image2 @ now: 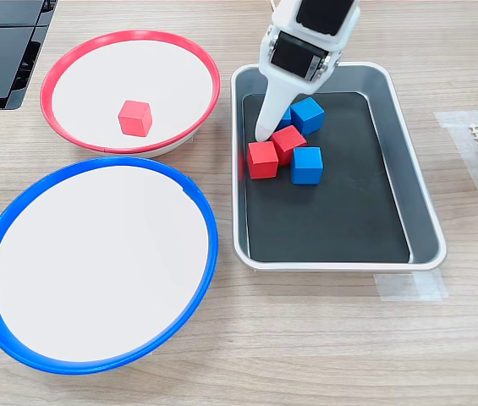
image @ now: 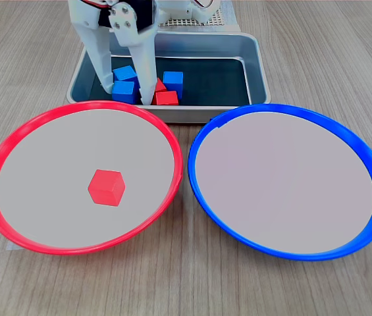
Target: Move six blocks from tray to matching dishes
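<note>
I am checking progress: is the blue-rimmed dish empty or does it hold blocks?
Empty. In both exterior views the blue-rimmed dish shows only its bare pale centre; no block lies in it.

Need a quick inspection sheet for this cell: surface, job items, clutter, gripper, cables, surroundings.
Surface: pale wood-grain table, clear tape strips by the tray.
Tray: rectangular silver metal pan with black bottom holds five small cubes, three blue and two red, clustered at one end.
Red-rimmed round dish: one red cube in it.
Blue-rimmed round dish: no cubes in it.
Clutter: nothing seen.
Gripper: white gripper lowered into the tray, fingers apart either side of a blue cube; not closed on it.
Cables: thin red and black wire on the gripper; dark cable at the white base behind the tray.
Surroundings: black flat objects at the second exterior view's top left; white perforated base behind the tray.
</note>
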